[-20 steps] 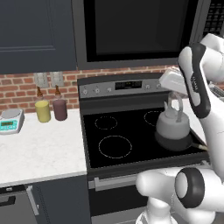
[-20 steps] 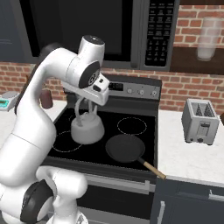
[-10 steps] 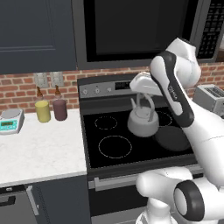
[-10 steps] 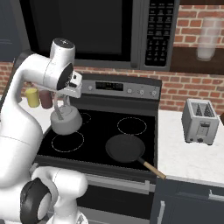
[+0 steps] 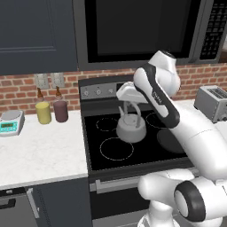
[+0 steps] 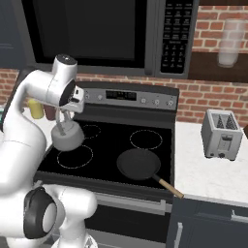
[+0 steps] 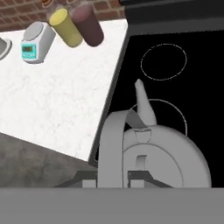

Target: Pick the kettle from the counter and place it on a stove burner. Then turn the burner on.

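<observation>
Black glass stove top [image 5: 95, 133], kettle [image 5: 131, 129] hanging beneath fingers [image 5: 128, 100] clamped on its looped handle, above large burner [image 5: 116, 148]

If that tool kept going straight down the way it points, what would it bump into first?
The tool already grips the kettle by its handle, so the kettle's lid comes first. Below that lies the black stove top, probably near the large stove burner, though depth is unclear.

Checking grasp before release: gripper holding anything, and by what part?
Yes: the gripper holds the kettle by the top of its looped handle.
</observation>
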Motion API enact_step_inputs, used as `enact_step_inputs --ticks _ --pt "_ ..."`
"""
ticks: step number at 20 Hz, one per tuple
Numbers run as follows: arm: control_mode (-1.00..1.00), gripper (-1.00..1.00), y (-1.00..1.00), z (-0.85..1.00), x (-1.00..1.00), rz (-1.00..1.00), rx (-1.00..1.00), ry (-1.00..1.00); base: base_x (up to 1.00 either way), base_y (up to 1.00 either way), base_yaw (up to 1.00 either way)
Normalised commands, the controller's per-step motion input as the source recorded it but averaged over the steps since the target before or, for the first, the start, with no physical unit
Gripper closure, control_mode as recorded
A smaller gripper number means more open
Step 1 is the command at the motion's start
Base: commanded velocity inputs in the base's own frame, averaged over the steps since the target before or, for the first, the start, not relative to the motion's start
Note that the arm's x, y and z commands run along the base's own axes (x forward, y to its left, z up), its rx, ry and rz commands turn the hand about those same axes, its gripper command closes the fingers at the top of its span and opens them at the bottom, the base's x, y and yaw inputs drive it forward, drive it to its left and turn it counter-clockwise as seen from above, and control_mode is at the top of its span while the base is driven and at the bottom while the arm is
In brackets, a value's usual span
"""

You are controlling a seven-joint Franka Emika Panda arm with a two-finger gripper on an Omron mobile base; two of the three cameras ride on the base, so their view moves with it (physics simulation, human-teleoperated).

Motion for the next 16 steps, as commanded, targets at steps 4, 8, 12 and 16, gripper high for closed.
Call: enact_step_inputs --ticks 4,8,12,16 --pt "-1.0 1.0 0.09 -0.03 0.27 0.0 0.0 0.27 0.0 0.0 0.0" --pt "-1.0 1.0 0.13 -0.3 0.18 0.0 0.0 0.1 0.0 0.0 0.0" --pt "-1.0 1.0 0.14 -0.26 0.14 0.0 0.0 0.1 0.0 0.0 0.0" --pt "-1.0 1.0 0.01 -0.22 0.02 0.0 0.0 0.01 0.0 0.0 0.0"
